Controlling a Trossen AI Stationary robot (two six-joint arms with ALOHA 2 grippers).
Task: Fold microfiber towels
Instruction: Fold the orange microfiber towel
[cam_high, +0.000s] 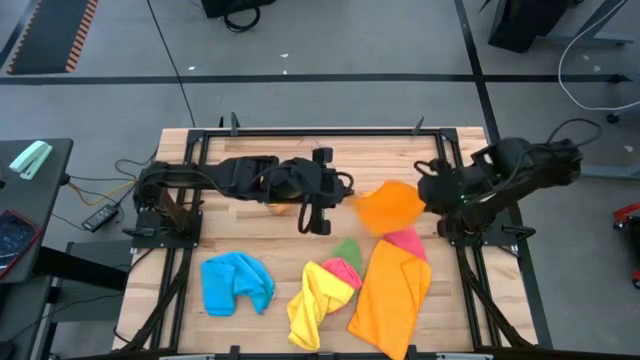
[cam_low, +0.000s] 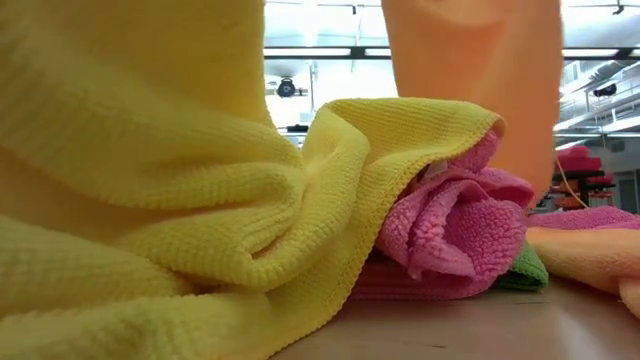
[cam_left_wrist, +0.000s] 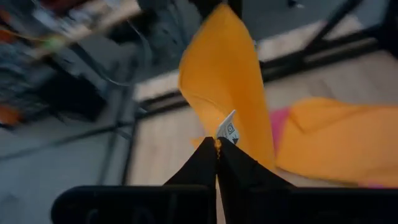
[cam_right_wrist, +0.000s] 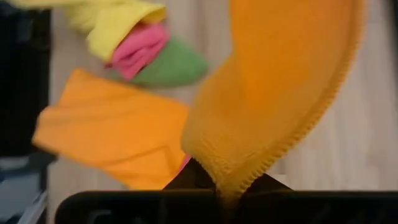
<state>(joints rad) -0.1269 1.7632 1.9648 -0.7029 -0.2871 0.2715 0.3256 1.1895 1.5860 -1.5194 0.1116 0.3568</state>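
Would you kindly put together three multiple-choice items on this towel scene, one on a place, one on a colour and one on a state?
1. Where does the blue towel lie in the high view?
A. at the table's near left
B. under the flat orange towel
C. at the far right corner

2. What colour is the towel that both grippers hold up?
A. green
B. orange
C. pink

3. How does the left gripper stand?
A. wide open over bare wood
B. shut on the yellow towel
C. shut on the raised towel's edge by its white tag

Answers: 1 A, the blue towel sits alone left of the yellow towel. 2 B, the lifted orange towel hangs between the left gripper and the right gripper. 3 C, the left wrist view shows its fingers closed on the cloth.
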